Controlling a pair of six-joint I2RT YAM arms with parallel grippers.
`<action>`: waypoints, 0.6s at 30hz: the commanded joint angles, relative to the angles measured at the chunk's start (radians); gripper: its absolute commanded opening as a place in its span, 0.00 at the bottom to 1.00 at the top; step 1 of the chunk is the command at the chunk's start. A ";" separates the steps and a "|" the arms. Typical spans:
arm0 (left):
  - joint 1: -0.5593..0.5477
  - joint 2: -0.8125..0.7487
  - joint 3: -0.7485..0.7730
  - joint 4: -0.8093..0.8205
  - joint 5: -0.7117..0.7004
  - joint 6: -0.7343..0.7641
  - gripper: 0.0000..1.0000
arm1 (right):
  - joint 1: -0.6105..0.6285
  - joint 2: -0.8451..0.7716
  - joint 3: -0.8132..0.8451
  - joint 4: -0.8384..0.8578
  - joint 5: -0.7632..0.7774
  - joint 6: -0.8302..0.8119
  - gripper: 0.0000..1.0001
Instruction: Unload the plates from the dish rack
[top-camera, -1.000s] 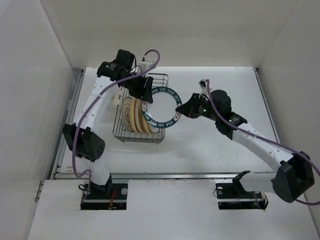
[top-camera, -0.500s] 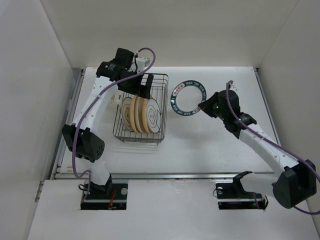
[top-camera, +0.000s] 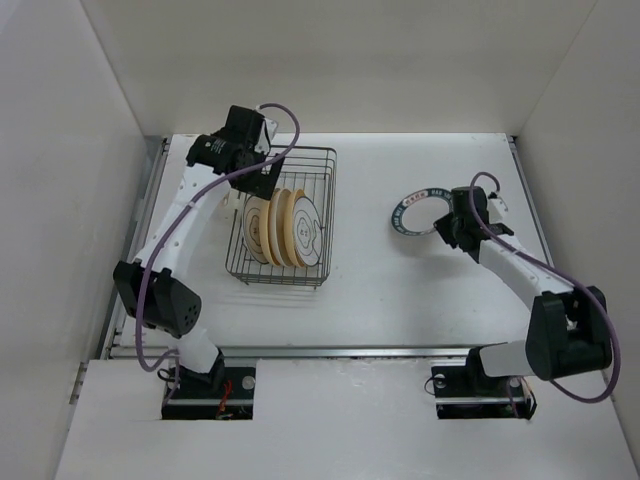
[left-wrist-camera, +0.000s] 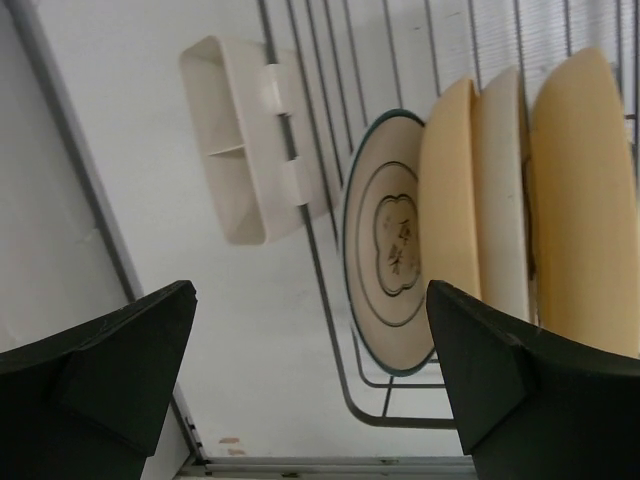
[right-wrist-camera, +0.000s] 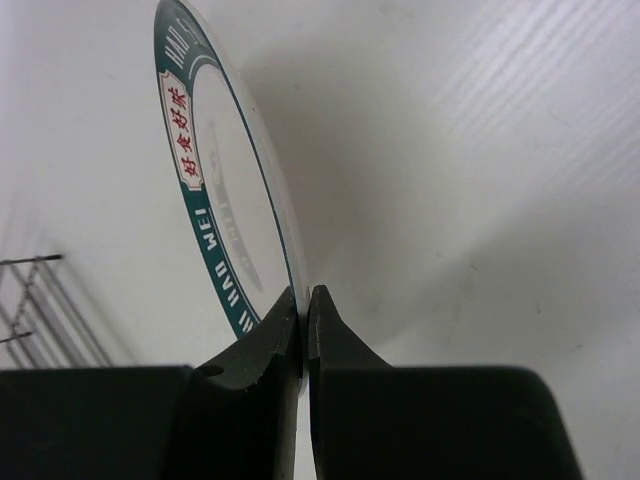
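Right of the dish rack (top-camera: 312, 172), the right hand (right-wrist-camera: 303, 300) pinches the lettered plate (right-wrist-camera: 215, 200) by its rim, apparently to lay it on the bench (top-camera: 400, 290). The left hand (left-wrist-camera: 310, 290) gapes over the racked plates (left-wrist-camera: 580, 200).

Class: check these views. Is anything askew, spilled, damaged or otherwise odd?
Nothing spilled or broken. The green-rimmed plate, pinched at its rim by the right gripper, is tilted right of the dish rack; the other plates stand on edge in the rack.

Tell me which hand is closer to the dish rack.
Left. The left hand hangs above the far-left corner of the dish rack; the right hand is off to its right, pinching the green-rimmed lettered plate.
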 joint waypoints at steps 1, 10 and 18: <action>-0.004 -0.090 -0.025 0.061 -0.147 -0.009 1.00 | -0.009 0.023 -0.032 0.069 -0.027 0.038 0.00; -0.004 -0.187 -0.192 0.163 -0.137 0.037 1.00 | -0.059 0.160 -0.040 0.074 -0.113 0.041 0.06; -0.004 -0.136 -0.171 0.120 -0.189 0.046 1.00 | -0.059 0.146 -0.029 0.040 -0.109 -0.004 0.75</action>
